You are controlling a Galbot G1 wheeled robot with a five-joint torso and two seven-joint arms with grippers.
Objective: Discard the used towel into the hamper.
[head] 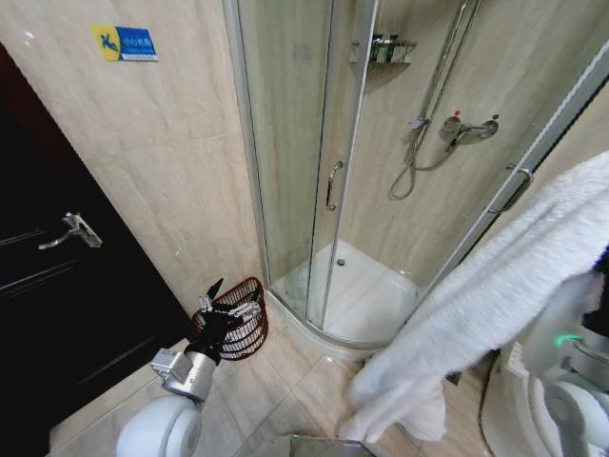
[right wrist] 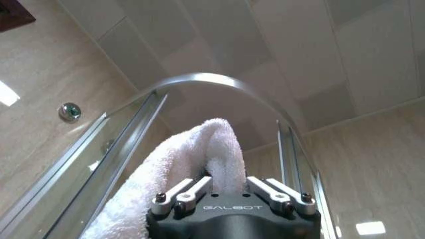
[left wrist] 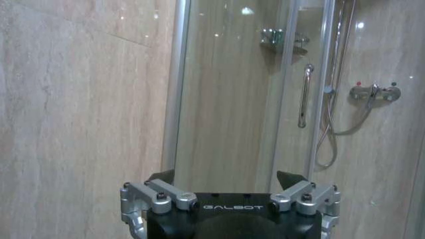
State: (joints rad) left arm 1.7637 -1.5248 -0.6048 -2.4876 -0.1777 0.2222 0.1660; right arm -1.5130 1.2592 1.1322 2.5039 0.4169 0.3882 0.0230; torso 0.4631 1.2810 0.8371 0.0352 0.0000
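Observation:
The used towel (head: 495, 295) is white and thick. It hangs from the upper right down to the floor tiles at bottom centre. My right gripper (right wrist: 224, 185) is shut on the towel (right wrist: 209, 149), which rises in a fold between its fingers toward the ceiling. The hamper (head: 249, 335) is a small dark red-brown wire basket on the floor against the beige wall, just left of the shower. My left gripper (head: 228, 303) hovers right in front of the hamper's rim. In the left wrist view that gripper (left wrist: 227, 178) is open with nothing between its fingers.
A curved glass shower enclosure (head: 314, 162) with a white tray (head: 366, 300) stands right of the hamper. A black door (head: 57, 286) with a metal handle is on the left. Beige floor tiles (head: 285, 381) lie between my base and the shower.

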